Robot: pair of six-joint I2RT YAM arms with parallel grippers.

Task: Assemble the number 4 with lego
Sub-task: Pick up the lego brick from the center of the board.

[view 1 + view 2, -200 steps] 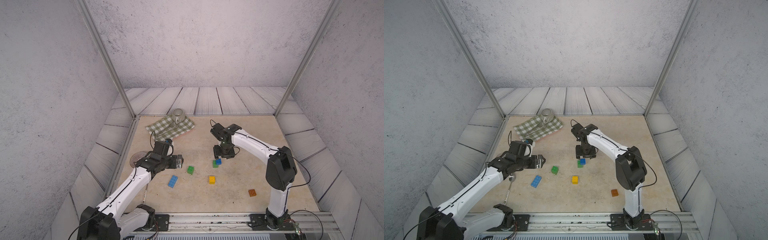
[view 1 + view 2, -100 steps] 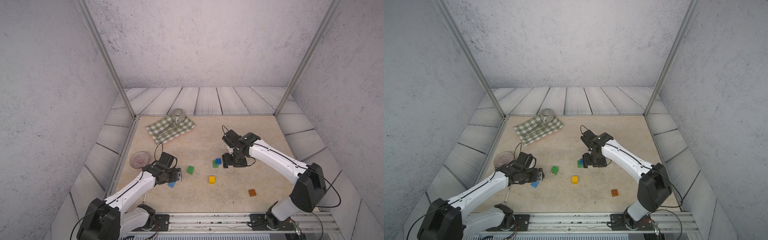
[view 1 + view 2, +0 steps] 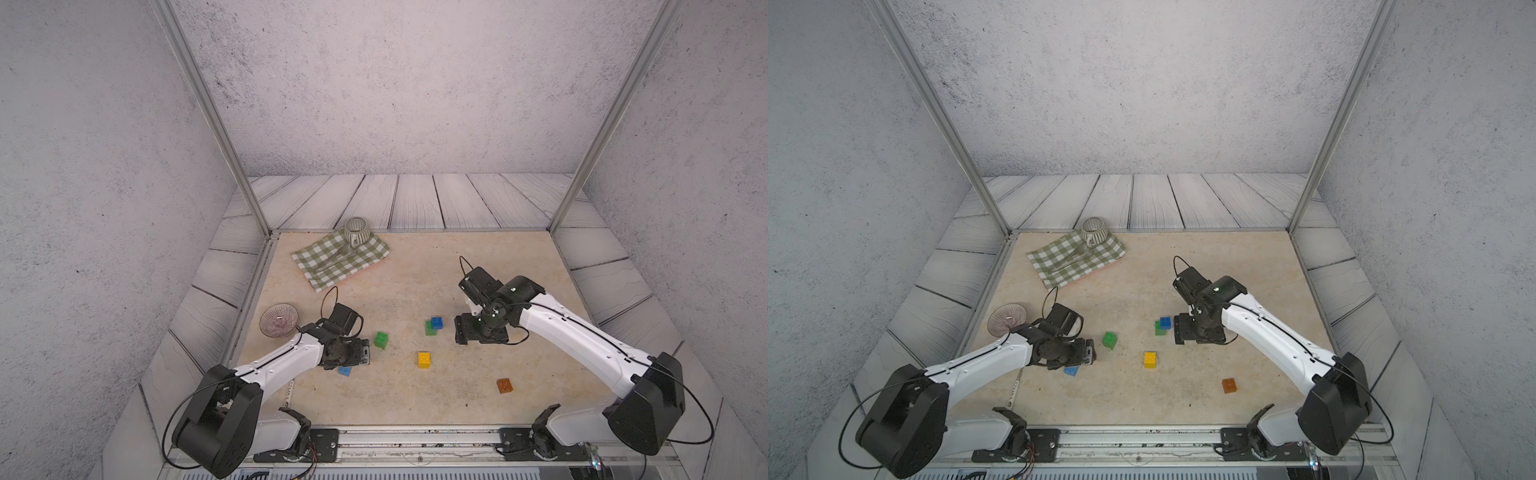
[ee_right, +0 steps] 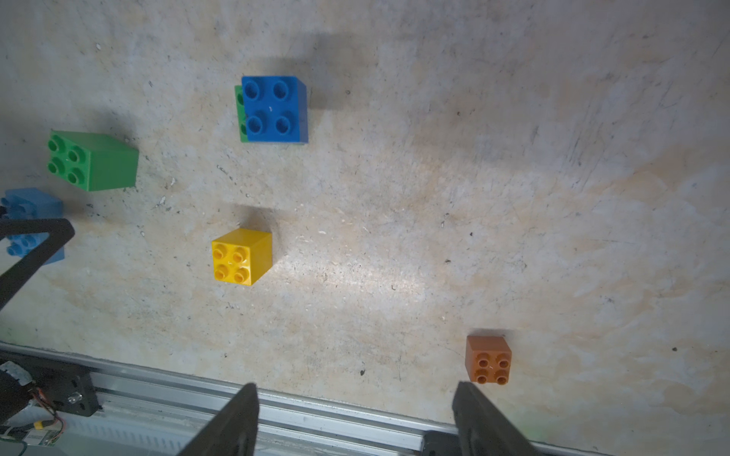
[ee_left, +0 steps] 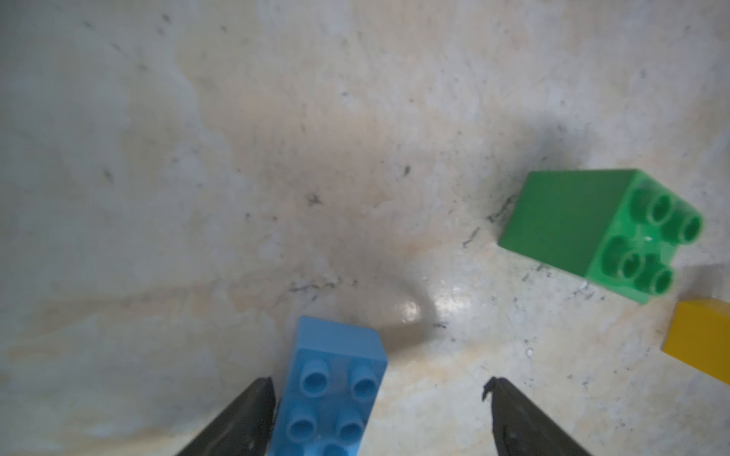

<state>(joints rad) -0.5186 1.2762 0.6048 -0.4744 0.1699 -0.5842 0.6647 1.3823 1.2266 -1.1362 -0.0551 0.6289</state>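
The lego lies loose on the table, and no number 4 is in view. A dark blue brick [image 3: 436, 322] sits offset on top of a green brick [image 3: 429, 330]. A second green brick [image 3: 381, 339], a yellow brick [image 3: 424, 359] and an orange brick [image 3: 504, 385] stand alone. My left gripper [image 5: 378, 389] is open and low over the light-blue brick [image 5: 332, 395], which lies between the fingers, close against one of them. My right gripper [image 4: 355, 390] is open and empty, just right of the blue-on-green stack [image 4: 274, 108].
A checked cloth [image 3: 340, 259] with a striped cup [image 3: 356, 230] lies at the back left. A small glass bowl [image 3: 278, 319] sits at the left edge beside my left arm. The metal rail [image 3: 415, 436] runs along the front.
My left arm came down and forward over the light-blue brick. My right gripper drew back to the right from the blue-on-green stack and opened wider.
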